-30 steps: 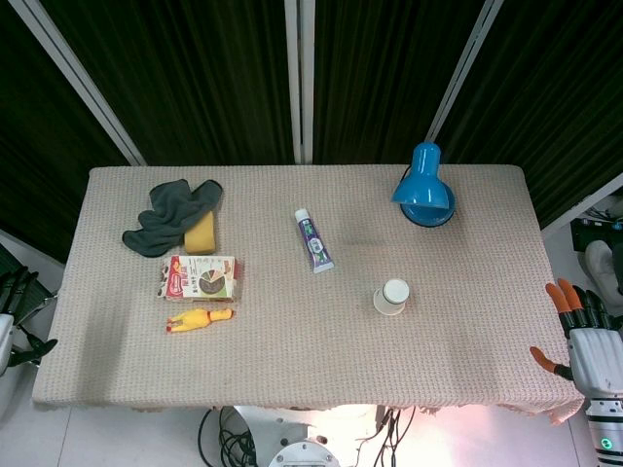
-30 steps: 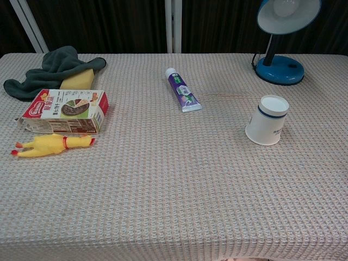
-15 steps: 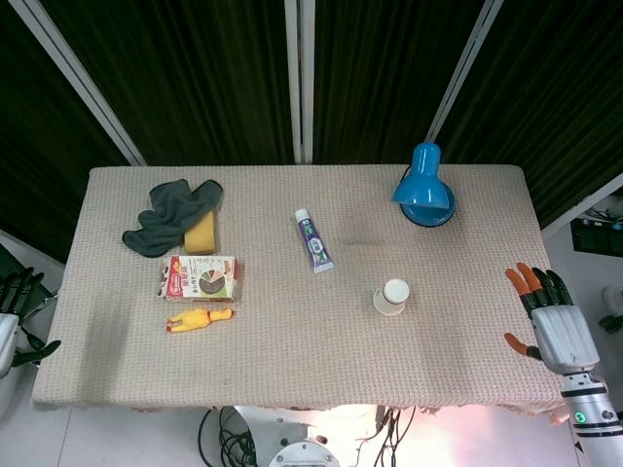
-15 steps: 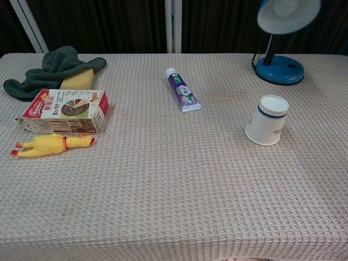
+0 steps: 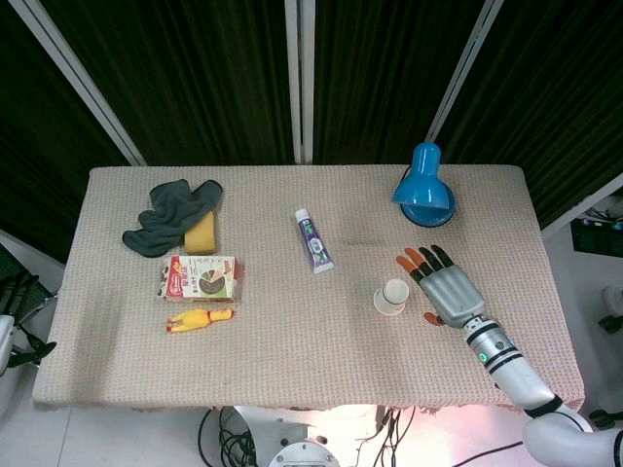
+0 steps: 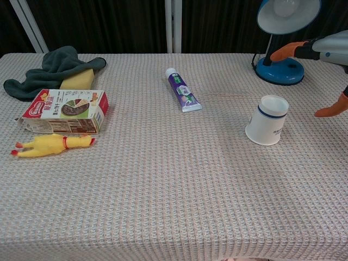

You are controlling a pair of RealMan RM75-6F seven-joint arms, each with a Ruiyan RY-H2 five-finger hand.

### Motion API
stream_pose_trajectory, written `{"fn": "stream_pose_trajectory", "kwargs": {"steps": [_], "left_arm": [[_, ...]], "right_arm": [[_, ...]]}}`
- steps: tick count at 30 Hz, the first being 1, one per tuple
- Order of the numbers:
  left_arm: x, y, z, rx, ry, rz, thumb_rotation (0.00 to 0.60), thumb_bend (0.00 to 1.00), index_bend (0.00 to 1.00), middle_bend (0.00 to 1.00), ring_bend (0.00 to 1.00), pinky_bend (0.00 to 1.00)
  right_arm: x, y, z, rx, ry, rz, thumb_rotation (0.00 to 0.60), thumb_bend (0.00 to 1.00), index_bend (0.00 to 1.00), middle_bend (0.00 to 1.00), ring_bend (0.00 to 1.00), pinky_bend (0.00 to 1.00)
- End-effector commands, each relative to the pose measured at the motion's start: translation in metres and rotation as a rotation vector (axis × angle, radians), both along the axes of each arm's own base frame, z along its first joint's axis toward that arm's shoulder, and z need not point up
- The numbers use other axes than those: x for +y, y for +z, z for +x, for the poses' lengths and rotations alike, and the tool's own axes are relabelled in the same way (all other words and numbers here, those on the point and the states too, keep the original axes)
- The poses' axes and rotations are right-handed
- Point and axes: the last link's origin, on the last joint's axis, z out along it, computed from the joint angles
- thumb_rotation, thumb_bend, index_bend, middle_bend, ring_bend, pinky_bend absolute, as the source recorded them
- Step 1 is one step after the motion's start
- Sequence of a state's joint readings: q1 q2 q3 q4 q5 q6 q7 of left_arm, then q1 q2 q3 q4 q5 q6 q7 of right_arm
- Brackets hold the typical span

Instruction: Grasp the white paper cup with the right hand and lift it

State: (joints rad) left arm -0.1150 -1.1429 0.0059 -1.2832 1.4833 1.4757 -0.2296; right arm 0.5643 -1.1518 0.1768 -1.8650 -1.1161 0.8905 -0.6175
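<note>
The white paper cup (image 5: 391, 296) with a dark blue band stands upside down on the right half of the table; the chest view shows the cup (image 6: 267, 120) too. My right hand (image 5: 443, 286) hovers just right of it, fingers spread, orange fingertips (image 6: 284, 52) pointing toward the lamp, and it holds nothing. A small gap separates the hand from the cup. In the chest view only the right hand's (image 6: 326, 50) edge enters at the right border. Part of my left hand (image 5: 12, 341) shows beyond the table's left edge; how its fingers lie is unclear.
A blue desk lamp (image 5: 424, 187) stands behind the cup. A toothpaste tube (image 5: 313, 239) lies mid-table. At the left are a grey cloth (image 5: 165, 214), a yellow sponge (image 5: 201, 233), a snack box (image 5: 199, 277) and a rubber chicken (image 5: 199, 319).
My right hand has swung in from beyond the table's right edge to a spot over the table just right of the cup. The cup has not moved.
</note>
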Motion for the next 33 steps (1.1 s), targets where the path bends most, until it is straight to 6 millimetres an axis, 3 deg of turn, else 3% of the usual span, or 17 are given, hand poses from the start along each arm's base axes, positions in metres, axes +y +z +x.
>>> {"fn": "stream_pose_trajectory", "kwargs": {"steps": [1,17,25,33], "left_arm": [[-0.001,-0.001,-0.002,-0.007,0.005,-0.005,0.600,0.10,0.00,0.00,0.00,0.05],[0.001,-0.001,-0.001,-0.045,-0.009,-0.016,0.600,0.10,0.00,0.00,0.00,0.05],[0.001,0.000,-0.003,-0.056,0.001,-0.016,0.600,0.10,0.00,0.00,0.00,0.05],[0.001,-0.001,-0.005,-0.060,0.009,-0.023,0.600,0.10,0.00,0.00,0.00,0.05]], "right_arm": [[-0.010,-0.023,0.016,0.034,0.005,0.037,0.600,0.10,0.00,0.01,0.00,0.00],[-0.028,-0.051,0.018,0.086,-0.029,0.047,0.600,0.13,0.03,0.08,0.00,0.00],[-0.029,-0.056,0.018,0.094,-0.021,0.033,0.600,0.15,0.32,0.09,0.00,0.00],[-0.028,-0.052,0.017,0.069,-0.003,-0.003,0.600,0.17,0.52,0.10,0.00,0.00]]}}
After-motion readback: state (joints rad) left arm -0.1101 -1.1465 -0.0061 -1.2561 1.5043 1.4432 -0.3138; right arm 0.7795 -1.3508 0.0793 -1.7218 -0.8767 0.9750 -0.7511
